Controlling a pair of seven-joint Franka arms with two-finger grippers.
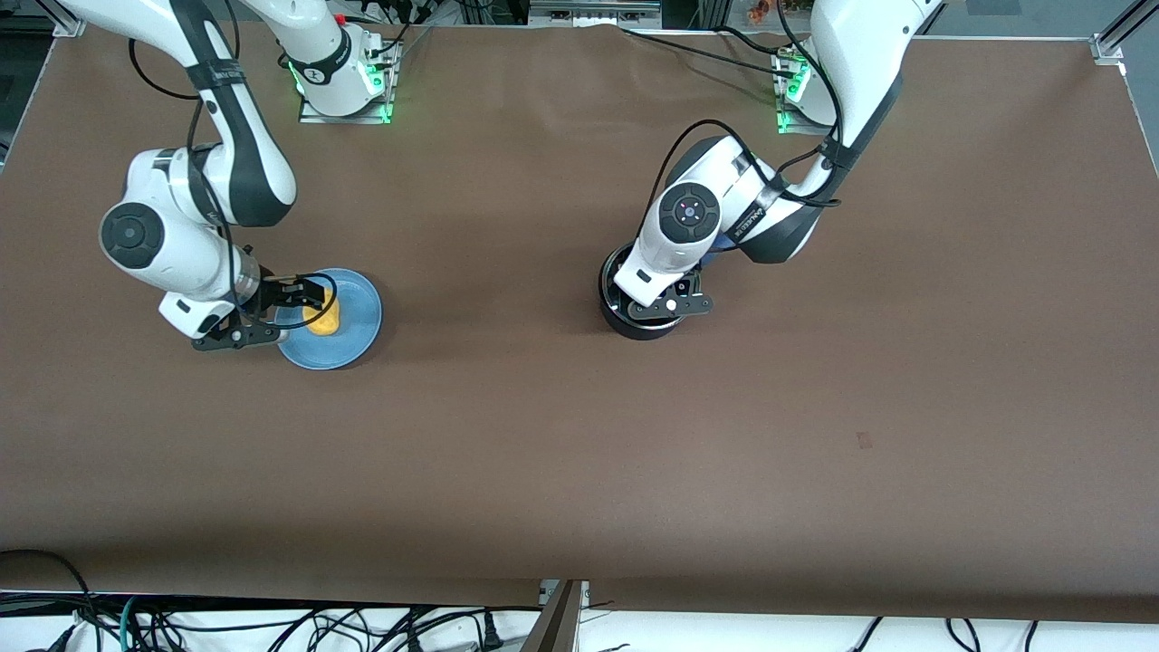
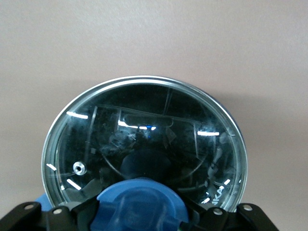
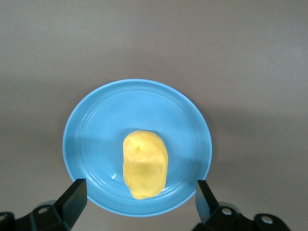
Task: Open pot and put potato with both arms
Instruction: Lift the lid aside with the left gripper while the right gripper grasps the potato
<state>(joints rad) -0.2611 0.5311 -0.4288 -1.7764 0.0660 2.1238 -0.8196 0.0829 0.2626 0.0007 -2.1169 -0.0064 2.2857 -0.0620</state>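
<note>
potato between open right fingers | left fingers apparently clamp lid knob

A lab: two robot arms bolted to a cloth-covered table.

My black round pot sits upright on the brown bench toward my left arm's end, its clear glass lid still on, blue knob at the centre. My yellow, oval, lumpy potato lies on its side on a blue plate toward my right arm's end.
</note>
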